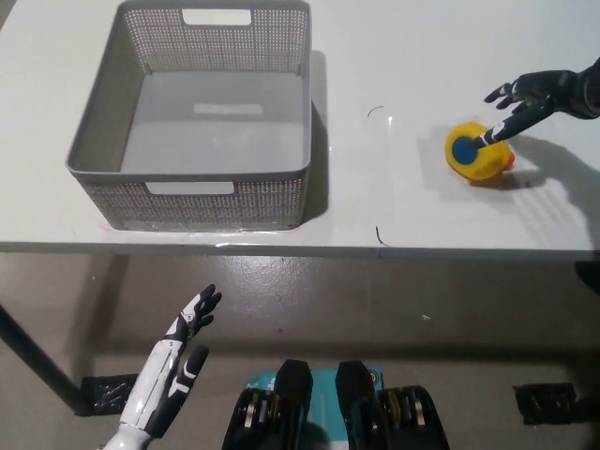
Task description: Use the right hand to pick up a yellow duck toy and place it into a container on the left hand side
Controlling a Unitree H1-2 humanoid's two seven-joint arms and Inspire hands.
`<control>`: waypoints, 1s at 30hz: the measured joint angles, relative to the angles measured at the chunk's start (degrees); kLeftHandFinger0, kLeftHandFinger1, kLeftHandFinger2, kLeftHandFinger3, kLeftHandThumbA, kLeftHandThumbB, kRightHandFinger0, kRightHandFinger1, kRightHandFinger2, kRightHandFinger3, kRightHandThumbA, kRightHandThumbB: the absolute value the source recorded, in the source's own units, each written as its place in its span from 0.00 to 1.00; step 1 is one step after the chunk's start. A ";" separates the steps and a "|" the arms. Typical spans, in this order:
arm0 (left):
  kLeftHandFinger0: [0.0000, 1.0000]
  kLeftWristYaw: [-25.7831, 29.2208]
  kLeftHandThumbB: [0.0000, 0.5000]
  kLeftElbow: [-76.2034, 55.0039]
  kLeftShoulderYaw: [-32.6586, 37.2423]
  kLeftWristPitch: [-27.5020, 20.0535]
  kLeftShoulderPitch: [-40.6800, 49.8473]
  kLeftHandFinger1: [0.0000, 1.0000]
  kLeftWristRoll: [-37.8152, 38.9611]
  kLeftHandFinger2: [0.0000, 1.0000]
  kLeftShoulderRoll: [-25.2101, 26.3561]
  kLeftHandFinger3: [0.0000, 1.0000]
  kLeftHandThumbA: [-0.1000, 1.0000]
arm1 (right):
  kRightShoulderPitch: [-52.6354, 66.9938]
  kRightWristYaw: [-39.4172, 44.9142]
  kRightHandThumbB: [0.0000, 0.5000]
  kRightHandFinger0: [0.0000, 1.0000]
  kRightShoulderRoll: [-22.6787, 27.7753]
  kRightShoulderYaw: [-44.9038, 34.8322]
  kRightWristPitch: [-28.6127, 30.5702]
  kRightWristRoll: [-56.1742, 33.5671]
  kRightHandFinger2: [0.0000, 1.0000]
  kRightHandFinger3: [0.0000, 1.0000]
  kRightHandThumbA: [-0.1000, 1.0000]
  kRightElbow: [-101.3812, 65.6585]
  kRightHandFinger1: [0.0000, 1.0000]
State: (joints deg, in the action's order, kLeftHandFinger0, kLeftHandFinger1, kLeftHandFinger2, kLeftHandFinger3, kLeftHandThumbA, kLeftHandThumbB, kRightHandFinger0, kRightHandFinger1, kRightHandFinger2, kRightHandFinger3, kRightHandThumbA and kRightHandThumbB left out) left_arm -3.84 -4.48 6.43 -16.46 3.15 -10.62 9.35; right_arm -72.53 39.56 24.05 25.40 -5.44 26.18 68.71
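Duck toy lies near table's right edge; spread-fingered right hand hovers above it; left hand hangs open, empty

No readable text, label, brand or number anywhere: none on basket, duck toy or table.
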 measured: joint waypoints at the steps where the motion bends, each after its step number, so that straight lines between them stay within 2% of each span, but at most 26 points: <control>1: 1.00 0.00 0.48 0.00 0.00 0.00 -0.01 1.00 -0.02 1.00 0.00 1.00 1.00 | -0.02 0.00 0.68 1.00 -0.14 0.38 0.32 0.10 1.00 1.00 0.99 0.37 1.00; 2: 1.00 0.01 0.48 0.00 -0.01 0.00 -0.02 1.00 -0.04 1.00 0.00 1.00 1.00 | -0.03 -0.01 0.70 1.00 -0.25 0.62 0.58 0.18 1.00 1.00 0.99 0.69 1.00; 3: 1.00 0.01 0.48 0.00 -0.01 0.00 -0.03 1.00 -0.06 1.00 0.00 1.00 1.00 | -0.05 -0.06 0.76 1.00 -0.51 1.22 0.89 0.45 1.00 1.00 0.98 1.36 1.00; 5: 1.00 0.00 0.48 0.00 -0.01 0.00 -0.05 1.00 -0.06 1.00 0.00 1.00 1.00 | -0.08 -0.27 0.77 1.00 -0.96 2.02 1.08 0.98 1.00 1.00 0.98 2.18 1.00; 7: 1.00 -0.01 0.48 0.00 -0.01 0.00 -0.08 1.00 -0.06 1.00 0.00 1.00 1.00 | -0.10 -0.66 0.82 1.00 -1.47 3.16 1.09 1.65 1.00 1.00 1.00 3.12 1.00; 10: 1.00 -0.02 0.48 0.00 0.00 0.00 -0.18 1.00 -0.05 1.00 0.00 1.00 1.00 | -0.31 -1.65 0.93 1.00 -2.47 4.55 1.08 2.38 1.00 1.00 0.98 5.16 1.00; 12: 1.00 -0.01 0.48 0.00 -0.01 0.00 -0.27 1.00 -0.06 1.00 0.00 1.00 1.00 | -0.56 -2.65 0.93 1.00 -3.10 4.92 1.08 2.64 1.00 1.00 0.96 6.39 1.00; 15: 1.00 -0.01 0.48 0.00 -0.02 0.00 -0.35 1.00 -0.07 1.00 0.00 1.00 1.00 | -1.09 -3.76 0.79 1.00 -3.93 5.21 1.26 2.91 1.00 1.00 0.96 8.08 1.00; 17: 1.00 -0.01 0.48 0.00 -0.02 0.00 -0.39 1.00 -0.07 1.00 0.00 1.00 1.00 | -1.14 -4.52 0.76 1.00 -4.41 5.29 1.65 3.06 1.00 1.00 0.97 9.08 1.00; 20: 1.00 -0.02 0.47 0.00 0.00 -0.01 -0.44 1.00 -0.06 1.00 0.00 1.00 1.00 | -1.04 -5.75 0.81 1.00 -5.05 5.72 2.00 3.45 1.00 1.00 0.95 10.44 1.00; 22: 1.00 -0.03 0.47 0.00 0.00 -0.01 -0.49 1.00 -0.04 1.00 0.01 1.00 1.00 | -0.79 -6.11 0.85 1.00 -5.33 5.73 2.14 3.53 1.00 1.00 0.98 11.17 1.00; 24: 1.00 -0.04 0.48 0.00 0.01 -0.01 -0.63 1.00 -0.04 1.00 0.01 1.00 1.00 | -0.19 -6.65 0.84 1.00 -5.69 5.87 2.46 3.66 1.00 1.00 0.99 11.65 1.00; 26: 1.00 -0.06 0.48 0.00 0.03 -0.02 -0.84 1.00 -0.04 1.00 0.00 1.00 1.00 | -0.14 -7.23 0.89 1.00 -5.97 6.15 2.64 3.84 1.00 1.00 0.98 11.83 1.00; 28: 1.00 -0.08 0.48 0.00 0.03 -0.02 -1.11 1.00 -0.05 1.00 0.01 1.00 1.00 | -0.12 -7.80 0.99 1.00 -6.18 6.47 2.70 4.01 1.00 1.00 0.96 12.04 1.00; 30: 1.00 -0.08 0.49 0.00 0.02 -0.02 -1.34 1.00 -0.04 1.00 0.01 1.00 1.00 | -0.08 -8.54 1.00 1.00 -6.34 6.95 2.77 4.27 1.00 1.00 0.92 12.27 1.00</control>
State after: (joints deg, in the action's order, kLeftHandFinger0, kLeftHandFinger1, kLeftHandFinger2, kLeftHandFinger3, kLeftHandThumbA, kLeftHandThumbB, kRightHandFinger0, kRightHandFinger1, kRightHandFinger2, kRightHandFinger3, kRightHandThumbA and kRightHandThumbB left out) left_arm -3.93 -4.48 6.45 -16.48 1.80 -10.66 9.36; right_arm -72.61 31.02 17.71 32.35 -2.68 30.45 80.98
